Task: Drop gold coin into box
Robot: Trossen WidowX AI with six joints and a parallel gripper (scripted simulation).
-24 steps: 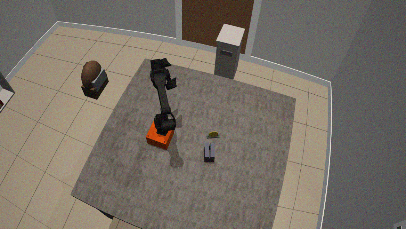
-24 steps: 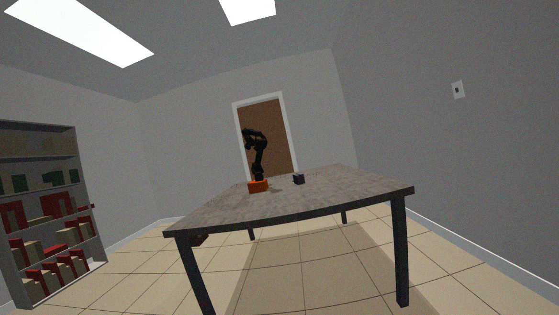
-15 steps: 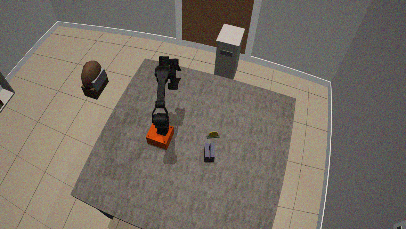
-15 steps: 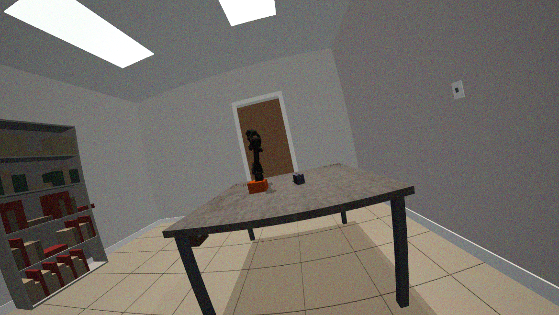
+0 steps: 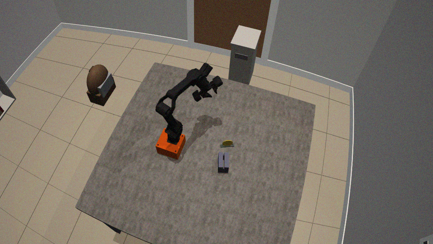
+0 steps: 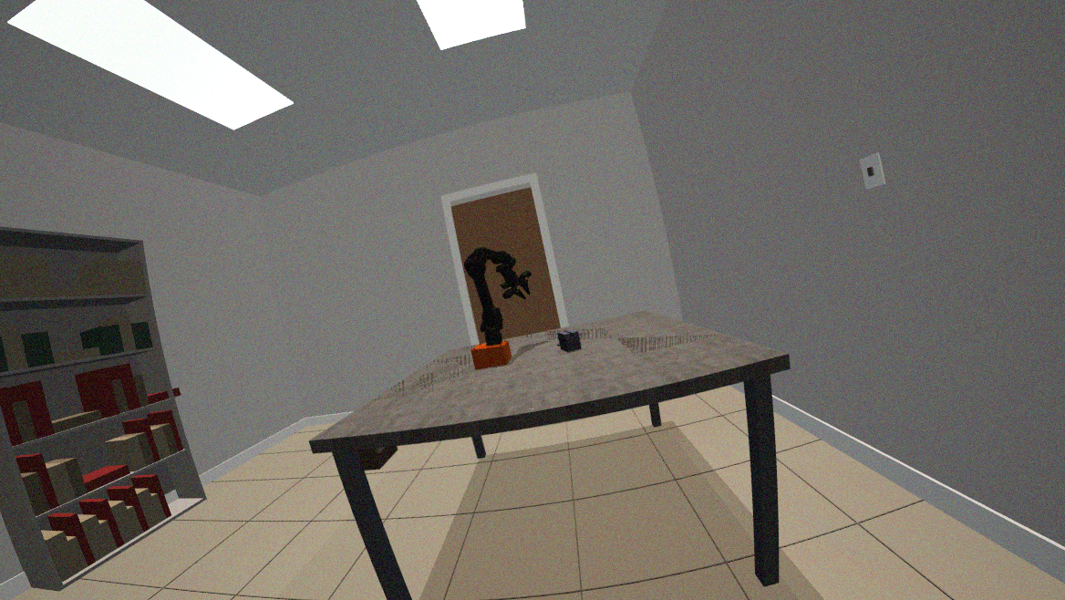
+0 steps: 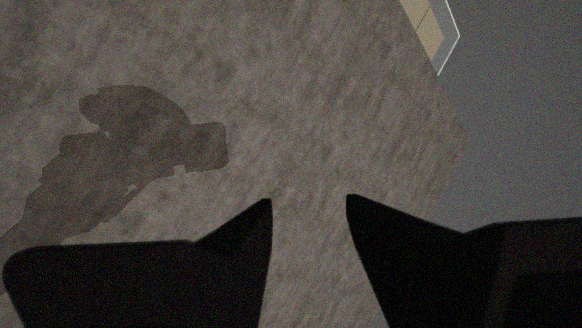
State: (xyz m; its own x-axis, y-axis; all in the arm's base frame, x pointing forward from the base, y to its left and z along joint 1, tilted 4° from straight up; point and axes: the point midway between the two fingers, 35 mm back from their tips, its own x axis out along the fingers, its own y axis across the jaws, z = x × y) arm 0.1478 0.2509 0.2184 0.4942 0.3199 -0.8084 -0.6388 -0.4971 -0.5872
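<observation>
1. Worktop (image 5: 257, 187) (image 6: 566, 387): grey, mottled top, carries arm, box & holder.
2. Arm (image 5: 181, 88) (image 6: 482, 290): black, 1 only, bent over the worktop w/ its shadow on the surface.
3. Orange base (image 5: 162, 147) (image 6: 480, 358): block under the arm, on the worktop.
4. Pincer (image 5: 212, 94) (image 6: 526, 287) (image 7: 309, 206): raised above the worktop, well apart from coin; 2 fingers partly spread, nothing btwn them.
5. Grey box (image 5: 223, 168) (image 6: 569, 341): upright, slot along lid, near the holder.
6. Holder (image 5: 227, 145): low strip, coin in it.
7. Gold coin (image 5: 227, 142): on edge in holder, outside box.
</observation>
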